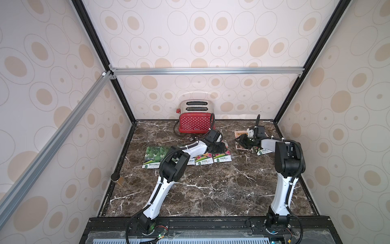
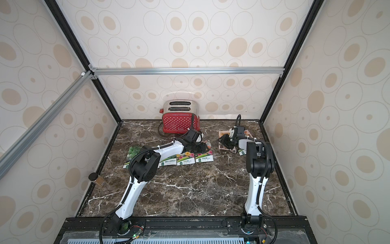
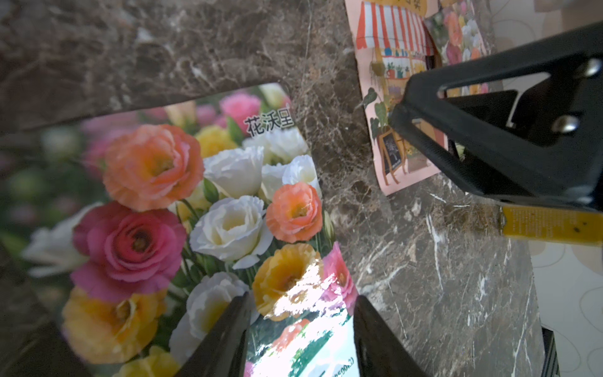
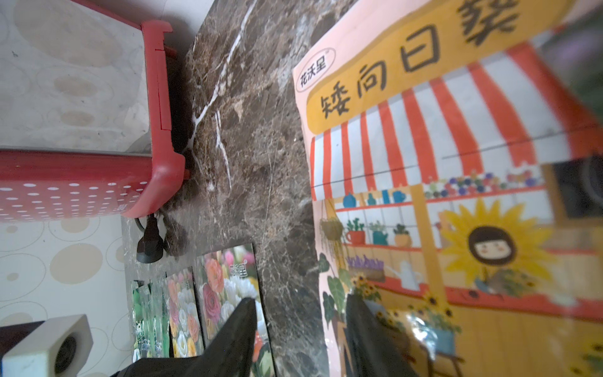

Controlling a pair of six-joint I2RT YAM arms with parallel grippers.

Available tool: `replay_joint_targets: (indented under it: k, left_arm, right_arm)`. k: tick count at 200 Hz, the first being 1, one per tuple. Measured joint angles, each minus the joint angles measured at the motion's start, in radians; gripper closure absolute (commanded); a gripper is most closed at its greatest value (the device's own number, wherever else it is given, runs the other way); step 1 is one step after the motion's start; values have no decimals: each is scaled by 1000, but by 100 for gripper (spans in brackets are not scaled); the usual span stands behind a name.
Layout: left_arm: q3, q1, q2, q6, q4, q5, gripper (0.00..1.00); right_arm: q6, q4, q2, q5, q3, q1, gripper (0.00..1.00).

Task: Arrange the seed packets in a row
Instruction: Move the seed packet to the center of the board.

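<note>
The left claw (image 3: pixel 300 297) stands half-wide, its jaws apart over a flower-print seed packet (image 3: pixel 195 212) lying flat on the marble tabletop (image 3: pixel 424 261). The right claw (image 4: pixel 298 298), likewise parted and holding nothing, hovers at the edge of a striped-awning seed packet (image 4: pixel 424 163).

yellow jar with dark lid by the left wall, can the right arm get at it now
Probably not: the small yellow jar sits at the opposite table edge, and the left arm stands between.
</note>
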Motion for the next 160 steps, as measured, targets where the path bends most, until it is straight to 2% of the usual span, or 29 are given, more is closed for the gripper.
replay_joint_targets:
  k: [63, 104, 126, 160]
  left_arm:
    - [-3, 2, -2, 5, 5, 6, 48]
    - [11, 2, -2, 19, 5, 21, 45]
    - [39, 2, -2, 34, 2, 30, 45]
    - [109, 2, -2, 50, -7, 60, 43]
  right_arm:
    - [-21, 11, -7, -11, -7, -2, 52]
    - [-53, 56, -94, -14, -65, -18, 49]
    - [-89, 28, -143, 47, -53, -33, 48]
    - [-137, -132, -151, 230, 68, -57, 45]
